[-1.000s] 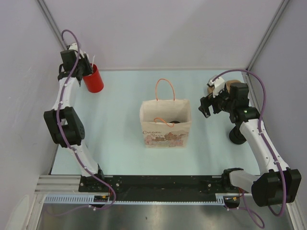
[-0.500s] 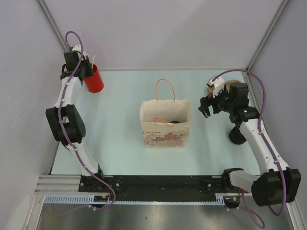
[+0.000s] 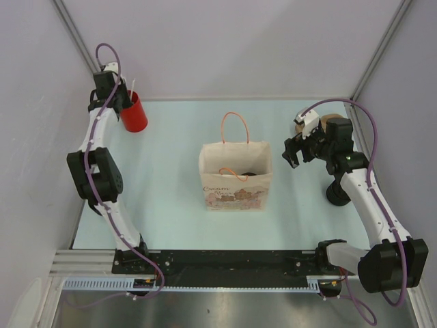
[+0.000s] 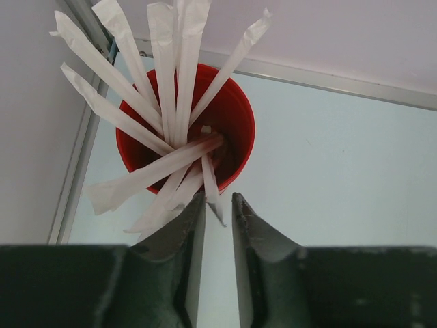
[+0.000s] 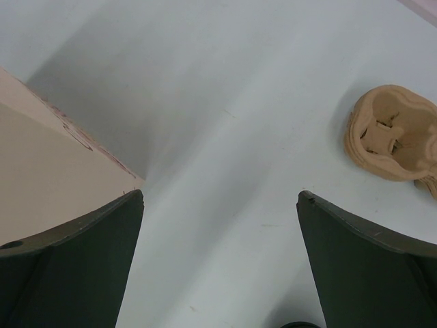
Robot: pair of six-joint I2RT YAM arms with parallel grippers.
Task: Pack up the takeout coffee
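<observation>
A brown paper bag (image 3: 235,179) stands open mid-table. A small dark round shape (image 3: 249,173) shows in its mouth, apparently the takeout coffee. My left gripper (image 3: 119,99) hovers at the near rim of a red cup (image 4: 225,116) of white paper-wrapped straws (image 4: 174,61). Its fingers stand narrowly apart in the left wrist view (image 4: 218,199). One straw's tip (image 4: 213,199) hangs between them against the left finger, and the other finger does not touch it. My right gripper (image 3: 292,152) is wide open above bare table just right of the bag (image 5: 48,178), holding nothing (image 5: 222,193).
A brown moulded cup carrier (image 3: 329,121) lies at the back right (image 5: 395,133). A squat black round piece (image 3: 336,193) sits under my right forearm. The red cup (image 3: 133,113) stands in the back left corner, close to the walls.
The left gripper's fingers have narrowed around the straw tip, and the left wrist has crept slightly towards the back wall. The right arm and the bag have not moved.
</observation>
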